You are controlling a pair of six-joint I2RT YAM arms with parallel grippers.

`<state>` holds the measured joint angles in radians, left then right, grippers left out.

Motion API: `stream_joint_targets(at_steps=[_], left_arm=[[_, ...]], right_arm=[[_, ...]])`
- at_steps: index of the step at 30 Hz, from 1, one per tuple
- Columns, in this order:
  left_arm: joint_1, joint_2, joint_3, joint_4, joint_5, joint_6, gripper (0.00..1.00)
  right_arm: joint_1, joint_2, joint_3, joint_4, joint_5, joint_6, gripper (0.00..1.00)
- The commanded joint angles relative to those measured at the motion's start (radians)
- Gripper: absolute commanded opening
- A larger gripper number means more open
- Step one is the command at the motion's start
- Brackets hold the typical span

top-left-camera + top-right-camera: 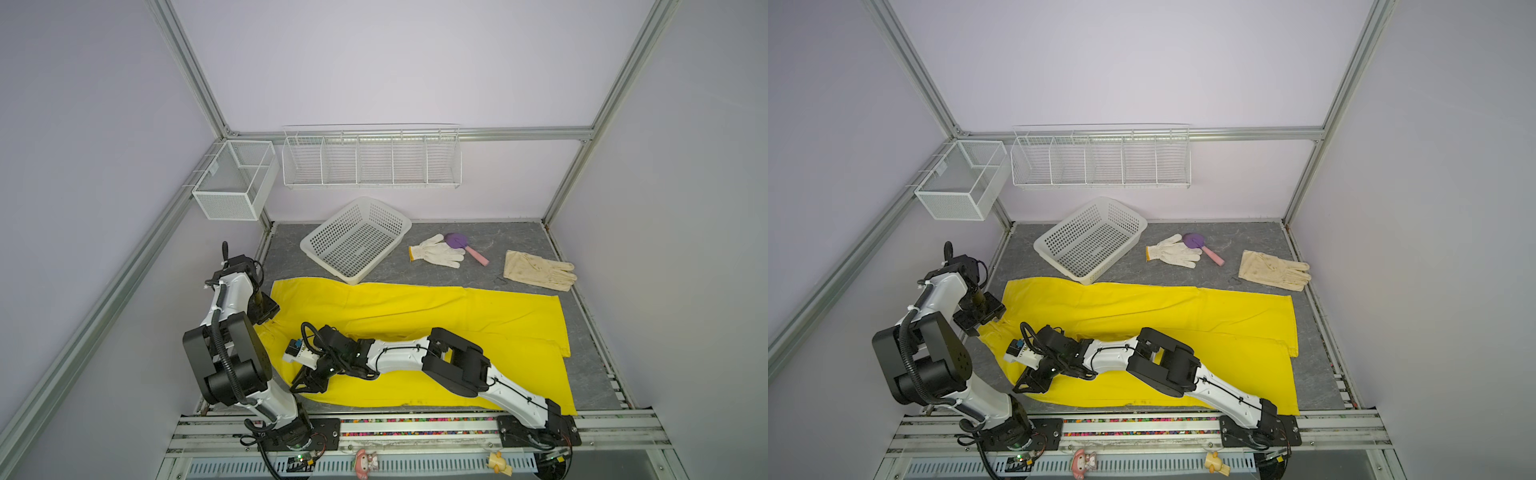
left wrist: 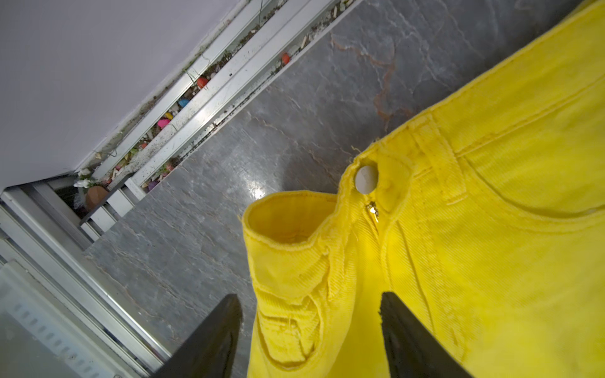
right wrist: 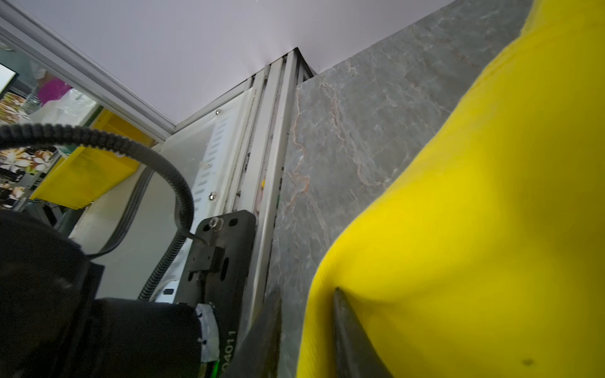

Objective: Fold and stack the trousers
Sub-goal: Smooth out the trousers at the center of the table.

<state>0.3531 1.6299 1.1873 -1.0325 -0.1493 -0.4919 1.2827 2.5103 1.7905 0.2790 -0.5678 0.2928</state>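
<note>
**Top views.** The trousers (image 1: 415, 307) lie spread full length on the table (image 1: 519, 237), with the waist at 9 o'clock, the hems at 3 o'clock and the two legs side by side. We see no fold and no stack. We judge the task to be at its first step, with every fold left to do.

The left gripper (image 1: 266, 311) hangs over the waistband at 9 o'clock, its arm bent steeply down. The right gripper (image 1: 305, 380) sits at the near waist corner, about 7 o'clock, its arm stretched low across the near leg. Both top views show this layout.

**Left wrist view.** The left gripper (image 2: 311, 294) holds its jaws wide apart, straddling the raised waistband flap near the button (image 2: 366, 179). It clamps nothing.

**Right wrist view.** The right gripper (image 3: 307, 291) holds its jaws narrowly apart around the cloth edge. One finger touches the trousers (image 3: 491, 229). Bare table shows between the other finger and the cloth. We judge the grip not yet made.
</note>
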Motion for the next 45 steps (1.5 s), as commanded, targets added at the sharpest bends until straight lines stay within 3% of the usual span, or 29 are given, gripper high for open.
stream_joint_targets(at_steps=[1,6,11,20,27,31,37,45], left_arm=[[0.01,-0.002,-0.058,0.018,0.014,-0.032,0.66],[0.035,-0.032,-0.145,0.036,-0.065,-0.079,0.61],[0.086,-0.028,-0.212,0.071,-0.072,-0.083,0.57],[0.152,-0.03,-0.266,0.117,-0.12,-0.048,0.47],[0.162,0.046,-0.227,0.181,-0.016,0.034,0.2],[0.145,0.042,-0.173,0.159,0.003,0.048,0.09],[0.017,0.011,-0.026,0.012,-0.142,0.043,0.1],[-0.075,0.096,0.048,0.015,-0.095,0.012,0.24]], right_arm=[[-0.013,-0.033,-0.061,0.107,-0.071,0.066,0.32],[-0.077,-0.173,-0.197,0.145,-0.062,0.07,0.45],[-0.147,-0.29,-0.318,0.178,-0.046,0.091,0.47],[-0.263,-0.366,-0.374,-0.038,0.127,-0.009,0.52],[-0.305,-0.336,-0.302,-0.301,0.307,-0.123,0.54],[-0.31,-0.308,-0.297,-0.359,0.39,-0.17,0.55],[-0.343,-0.291,-0.3,-0.436,0.482,-0.204,0.55],[-0.364,-0.315,-0.327,-0.441,0.444,-0.219,0.55]])
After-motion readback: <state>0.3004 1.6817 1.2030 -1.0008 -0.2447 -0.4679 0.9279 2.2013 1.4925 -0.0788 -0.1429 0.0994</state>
